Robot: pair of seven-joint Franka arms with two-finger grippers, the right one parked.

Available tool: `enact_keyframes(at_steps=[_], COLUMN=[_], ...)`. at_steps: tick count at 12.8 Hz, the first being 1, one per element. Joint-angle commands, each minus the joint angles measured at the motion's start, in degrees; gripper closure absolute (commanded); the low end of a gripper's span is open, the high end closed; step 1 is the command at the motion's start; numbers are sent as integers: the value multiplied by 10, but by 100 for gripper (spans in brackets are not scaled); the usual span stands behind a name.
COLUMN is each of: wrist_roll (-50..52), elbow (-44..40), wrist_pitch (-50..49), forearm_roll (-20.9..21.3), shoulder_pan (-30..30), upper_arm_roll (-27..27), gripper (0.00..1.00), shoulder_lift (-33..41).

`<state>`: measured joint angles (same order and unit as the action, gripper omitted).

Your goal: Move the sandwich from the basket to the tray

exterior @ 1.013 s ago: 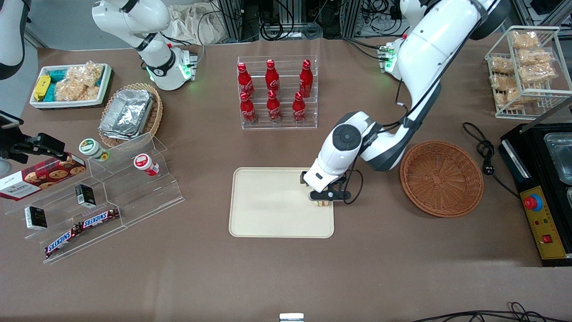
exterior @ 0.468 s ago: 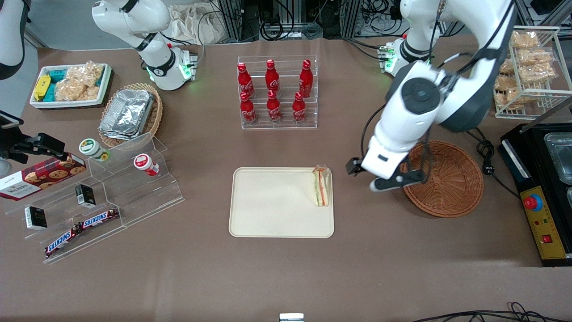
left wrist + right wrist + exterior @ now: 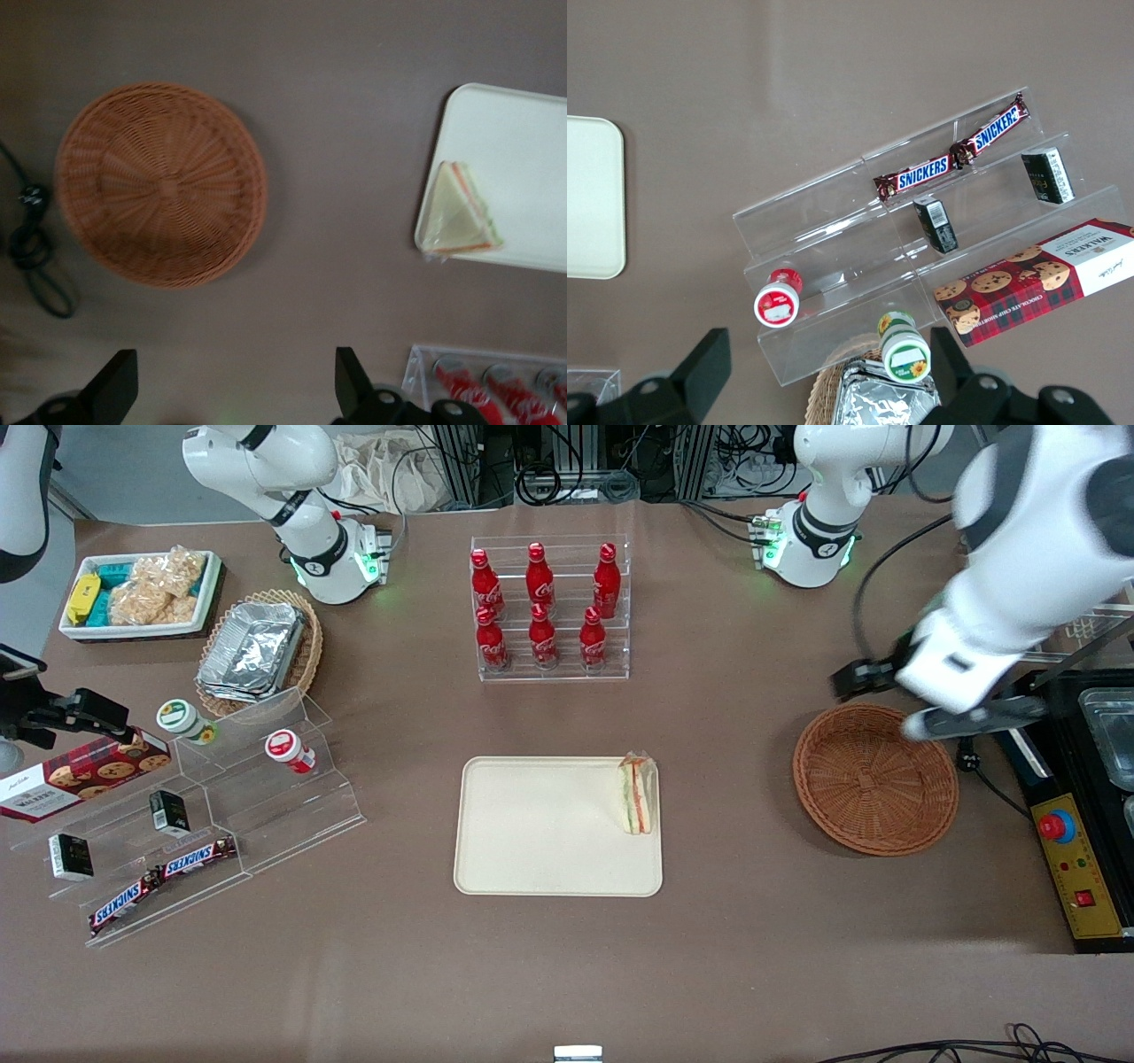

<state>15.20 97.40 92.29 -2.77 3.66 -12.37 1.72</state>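
Observation:
The wrapped sandwich [image 3: 639, 794] lies on the cream tray [image 3: 540, 841], at the tray's edge toward the working arm's end. It also shows in the left wrist view [image 3: 456, 217] on the tray [image 3: 523, 150]. The reddish-brown basket [image 3: 875, 779] is empty and shows in the left wrist view [image 3: 159, 186] too. My left gripper [image 3: 926, 701] hangs high above the basket's rim farther from the front camera. It is open and empty, with its fingers wide apart over bare table [image 3: 232, 390].
A rack of red bottles [image 3: 542, 607] stands farther back than the tray. A black machine with a red button [image 3: 1072, 806] and a cable [image 3: 952, 708] lie beside the basket. A wire rack of snacks [image 3: 1045, 558] stands near the working arm. An acrylic stand [image 3: 204, 806] is toward the parked arm's end.
My gripper let go of the sandwich on the tray. It then rose and swung away past the basket toward the working arm's end. The sandwich stays on the tray.

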Motion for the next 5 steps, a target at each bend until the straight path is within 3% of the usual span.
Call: enact_keyframes(at_steps=[1,5], wrist_roll=[-74,-76], elbow=[17,-23], wrist_pitch=[-45,-54], forearm_roll=[-16,-7], shoulder_pan=[-6,-11], upper_arm_roll=[66,80], gripper=[0,0], shoulder_lift=[58,36])
